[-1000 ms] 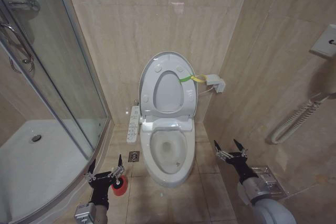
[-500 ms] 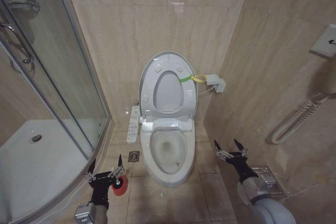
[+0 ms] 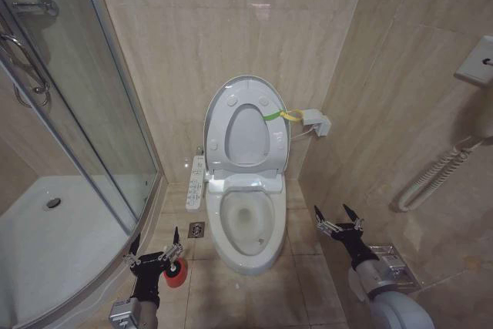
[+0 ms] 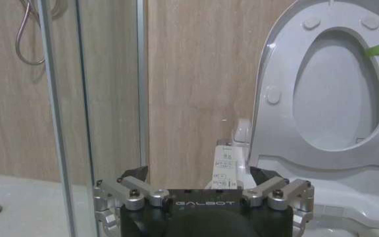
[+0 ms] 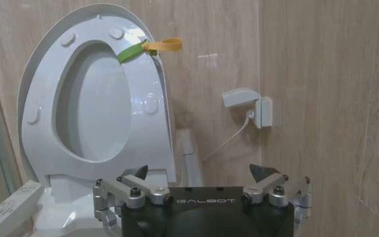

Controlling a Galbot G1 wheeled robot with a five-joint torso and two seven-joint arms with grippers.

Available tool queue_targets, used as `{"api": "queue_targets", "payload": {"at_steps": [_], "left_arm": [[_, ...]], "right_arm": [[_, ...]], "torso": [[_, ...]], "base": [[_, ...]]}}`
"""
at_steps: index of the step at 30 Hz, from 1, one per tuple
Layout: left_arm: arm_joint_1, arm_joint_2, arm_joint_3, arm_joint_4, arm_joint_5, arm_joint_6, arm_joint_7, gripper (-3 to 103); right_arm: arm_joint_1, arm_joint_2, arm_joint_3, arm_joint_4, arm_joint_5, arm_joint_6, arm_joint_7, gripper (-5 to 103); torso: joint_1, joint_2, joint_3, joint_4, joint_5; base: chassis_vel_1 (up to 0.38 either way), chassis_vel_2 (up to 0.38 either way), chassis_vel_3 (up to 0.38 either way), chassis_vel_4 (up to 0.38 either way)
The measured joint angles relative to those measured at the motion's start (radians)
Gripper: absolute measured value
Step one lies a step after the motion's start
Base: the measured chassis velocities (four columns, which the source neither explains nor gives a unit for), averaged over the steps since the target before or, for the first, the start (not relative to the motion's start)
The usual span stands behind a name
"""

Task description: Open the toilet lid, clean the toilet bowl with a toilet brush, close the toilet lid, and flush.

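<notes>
The toilet lid (image 3: 246, 125) stands raised at 12 o'clock. Both the left gripper (image 3: 154, 254) and the right gripper (image 3: 339, 219) hang spread apart. The toilet brush (image 3: 176, 271) sits low at 7 o'clock, so a clumsy grab could topple it.

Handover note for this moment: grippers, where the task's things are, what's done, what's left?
Left gripper: open, empty, low beside the toilet brush in its red holder on the floor.
Right gripper: open, empty, to the right of the toilet bowl.
Toilet lid: raised against the wall.
Done: lid open.
Left: pick up brush, scrub bowl, close lid, flush.
</notes>
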Motion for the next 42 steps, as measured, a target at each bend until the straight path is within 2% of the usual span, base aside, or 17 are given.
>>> {"api": "queue_targets", "payload": {"at_steps": [42], "left_arm": [[0.000,0.000,0.000,0.000,0.000,0.000,0.000,100]], "right_arm": [[0.000,0.000,0.000,-0.001,0.001,0.000,0.000,100]], "torso": [[0.000,0.000,0.000,0.0000,0.0000]], "base": [[0.000,0.000,0.000,0.000]]}}
